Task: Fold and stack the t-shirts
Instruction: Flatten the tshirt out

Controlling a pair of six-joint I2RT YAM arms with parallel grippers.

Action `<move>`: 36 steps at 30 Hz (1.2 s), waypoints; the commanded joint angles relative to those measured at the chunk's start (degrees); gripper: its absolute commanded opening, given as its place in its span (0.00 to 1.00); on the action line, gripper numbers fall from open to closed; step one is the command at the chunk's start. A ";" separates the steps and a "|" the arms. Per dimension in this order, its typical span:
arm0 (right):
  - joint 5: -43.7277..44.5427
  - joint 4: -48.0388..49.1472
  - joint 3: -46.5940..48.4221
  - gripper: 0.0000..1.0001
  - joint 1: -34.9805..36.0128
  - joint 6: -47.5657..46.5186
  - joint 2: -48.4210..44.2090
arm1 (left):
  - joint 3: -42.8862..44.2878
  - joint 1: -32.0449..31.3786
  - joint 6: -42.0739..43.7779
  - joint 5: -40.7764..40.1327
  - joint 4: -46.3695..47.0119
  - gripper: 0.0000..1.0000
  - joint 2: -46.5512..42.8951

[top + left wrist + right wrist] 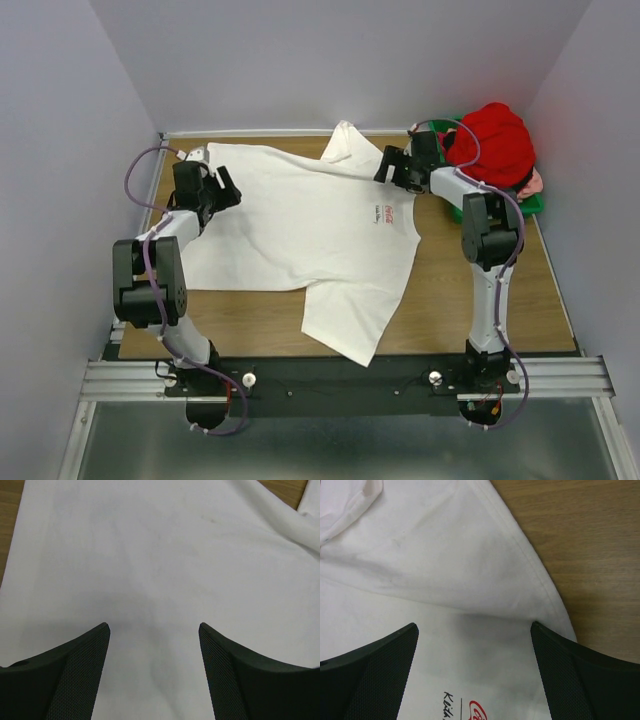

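A white t-shirt (300,230) with a small red chest logo (385,213) lies spread on the wooden table. My left gripper (222,190) is open above its far left part; the left wrist view shows only white cloth (160,555) between the fingers. My right gripper (390,165) is open above the shirt's far right part, where a sleeve is folded over the body (445,555); the logo (480,711) shows below. A red t-shirt (492,142) lies heaped at the far right on a pink one (536,182).
The green bin (530,205) under the red heap stands in the far right corner. Grey walls close the table on three sides. Bare wood (590,545) shows right of the white shirt.
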 commanded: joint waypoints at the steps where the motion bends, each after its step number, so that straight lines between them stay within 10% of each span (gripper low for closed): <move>1: 4.47 -7.87 3.27 1.00 -1.20 -1.24 4.53 | 2.74 -0.16 0.21 3.68 -1.42 0.79 5.13; 36: 0.87 -14.03 26.47 1.00 -7.53 0.61 17.80 | 37.98 -0.25 1.18 10.90 -16.19 0.77 35.21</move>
